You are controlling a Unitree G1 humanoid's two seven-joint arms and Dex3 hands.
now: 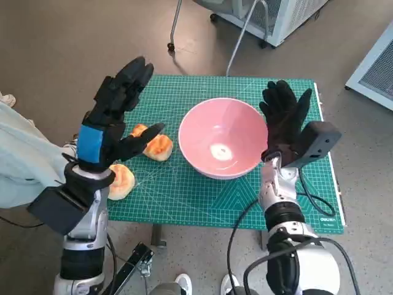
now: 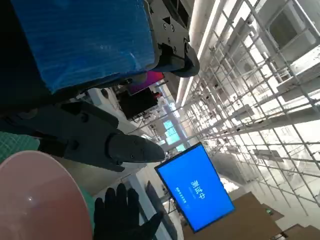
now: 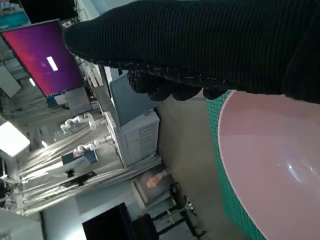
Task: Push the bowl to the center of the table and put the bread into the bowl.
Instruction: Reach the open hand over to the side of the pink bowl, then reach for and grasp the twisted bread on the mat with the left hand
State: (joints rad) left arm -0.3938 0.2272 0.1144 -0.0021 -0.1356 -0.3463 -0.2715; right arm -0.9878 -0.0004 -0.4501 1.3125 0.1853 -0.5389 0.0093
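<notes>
My left hand (image 1: 113, 114) hung raised over the green mat (image 1: 184, 196), fingers spread and holding nothing. My right hand (image 1: 285, 117) stood spread too, gripping nothing, just beside the far right rim of the pink bowl (image 1: 224, 138). The bowl sat between my hands, near the mat's middle. One bread roll (image 1: 158, 146) lay below my left thumb, another (image 1: 121, 180) near my left wrist.

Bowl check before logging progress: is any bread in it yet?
Empty: the pink bowl shows only bare interior; both bread pieces lie outside.
</notes>
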